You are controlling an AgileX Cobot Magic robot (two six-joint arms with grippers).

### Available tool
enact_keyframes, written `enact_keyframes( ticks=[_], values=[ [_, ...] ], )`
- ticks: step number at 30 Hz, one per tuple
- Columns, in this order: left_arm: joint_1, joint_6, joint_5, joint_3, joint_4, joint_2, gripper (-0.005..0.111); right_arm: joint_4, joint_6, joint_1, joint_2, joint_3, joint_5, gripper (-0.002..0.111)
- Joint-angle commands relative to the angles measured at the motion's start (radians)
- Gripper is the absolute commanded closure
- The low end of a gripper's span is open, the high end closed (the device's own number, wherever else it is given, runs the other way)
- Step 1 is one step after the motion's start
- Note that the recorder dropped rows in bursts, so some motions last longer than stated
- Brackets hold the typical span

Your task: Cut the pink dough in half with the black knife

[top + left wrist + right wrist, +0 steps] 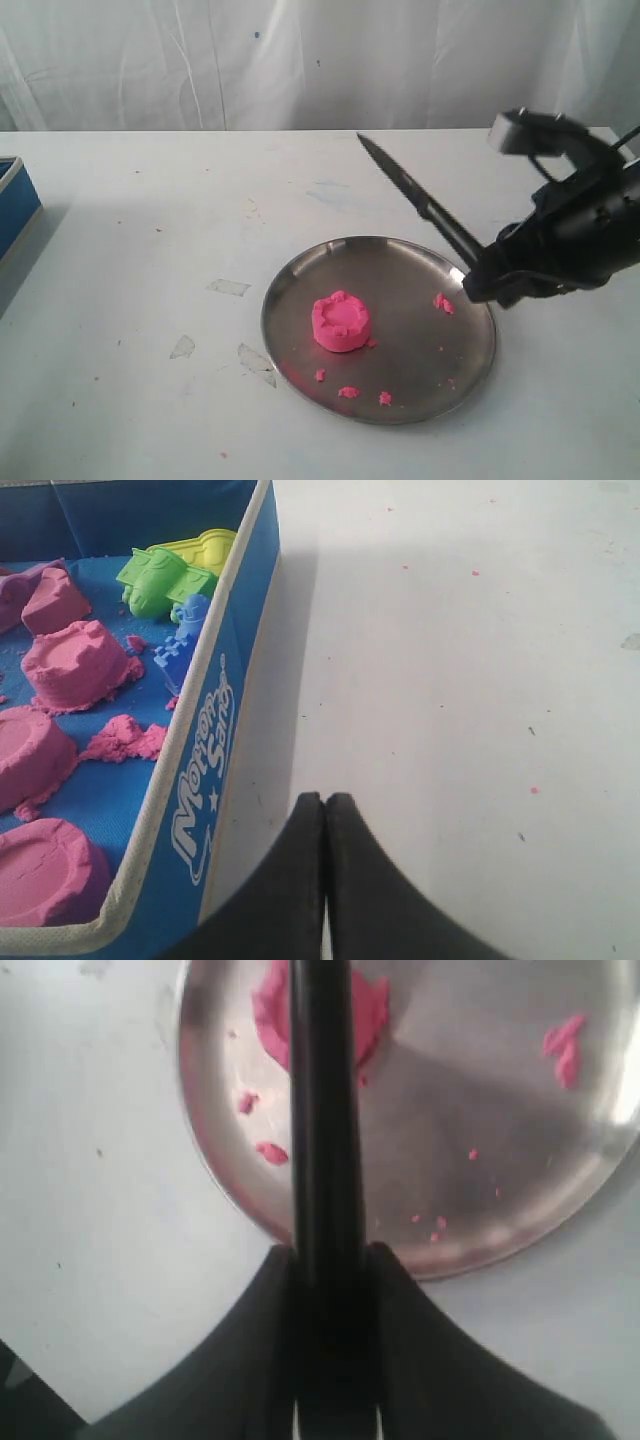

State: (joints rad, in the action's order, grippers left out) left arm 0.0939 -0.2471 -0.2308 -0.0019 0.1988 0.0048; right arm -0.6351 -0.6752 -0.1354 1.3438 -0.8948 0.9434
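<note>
Although the right end effector [492, 278] grips the black knife [415, 195] by its handle, blade slanting up in the air, the pink dough [340, 322] sits as 1 uncut, lumpy puck on the metal plate [410, 290]; the cut is not yet made; in the left wrist view, the left end effector [325, 815] is clenched on nothing above the table [450, 680]; in the right wrist view, the knife lines up over the dough.

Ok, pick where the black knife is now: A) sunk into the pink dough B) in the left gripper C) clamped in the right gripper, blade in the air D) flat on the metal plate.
C: the right gripper clamps the black knife, blade tilted up clear of the pink dough.
</note>
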Motion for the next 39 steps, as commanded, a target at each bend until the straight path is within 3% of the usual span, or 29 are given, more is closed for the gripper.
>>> enact_keyframes(
  ticks=[1, 9, 18, 20, 24, 26, 27, 29, 31, 32, 34, 38, 39],
  values=[
    [-0.002, 0.004, 0.003, 0.002, -0.004, -0.005, 0.107, 0.010, 0.001, -0.029, -0.260, 0.007, -0.091, 0.108],
    [-0.002, 0.004, -0.001, 0.002, -0.004, -0.005, 0.107, 0.011, 0.001, -0.032, -0.565, 0.163, -0.412, 0.108],
    [-0.002, 0.004, 0.008, 0.002, -0.006, -0.005, 0.107, 0.001, 0.001, -0.032, -0.547, 0.200, -0.430, 0.108],
    [-0.002, -0.059, 0.058, 0.002, -0.072, -0.005, 0.107, 0.001, 0.003, -0.032, -0.539, 0.200, -0.430, 0.108],
    [-0.002, -0.207, 0.348, 0.002, -0.292, -0.005, 0.107, -0.004, 0.006, -0.032, -0.534, 0.200, -0.436, 0.108],
    [-0.002, -0.196, 0.610, 0.002, -0.303, -0.005, 0.107, -0.004, 0.006, -0.032, -0.534, 0.200, -0.451, 0.108],
    [0.003, -0.113, 0.788, 0.002, -0.341, -0.005, 0.107, -0.004, 0.006, -0.032, -0.534, 0.200, -0.456, 0.108],
    [0.003, -0.063, 1.015, 0.002, -0.526, 0.000, 0.107, -0.004, 0.006, -0.032, -0.524, 0.200, -0.459, 0.108],
    [0.003, -0.335, 1.095, -0.048, -0.663, 0.014, 0.107, -0.004, 0.006, -0.032, -0.509, 0.200, -0.461, 0.108],
    [0.003, -0.385, 1.079, -0.111, -0.637, 0.026, 0.107, -0.004, 0.006, -0.032, -0.500, 0.200, -0.461, 0.108],
    [0.003, -0.326, 0.949, -0.240, -0.475, 0.065, 0.107, -0.004, 0.006, -0.032, -0.483, 0.200, -0.467, 0.108],
    [0.003, 0.073, 0.746, -0.448, 0.019, 0.281, 0.107, -0.024, 0.006, -0.032, -0.464, 0.200, -0.474, 0.108],
    [0.003, 0.096, 0.732, -0.464, 0.139, 0.347, 0.107, -0.027, 0.006, -0.032, -0.464, 0.200, -0.478, 0.108]
  ],
)
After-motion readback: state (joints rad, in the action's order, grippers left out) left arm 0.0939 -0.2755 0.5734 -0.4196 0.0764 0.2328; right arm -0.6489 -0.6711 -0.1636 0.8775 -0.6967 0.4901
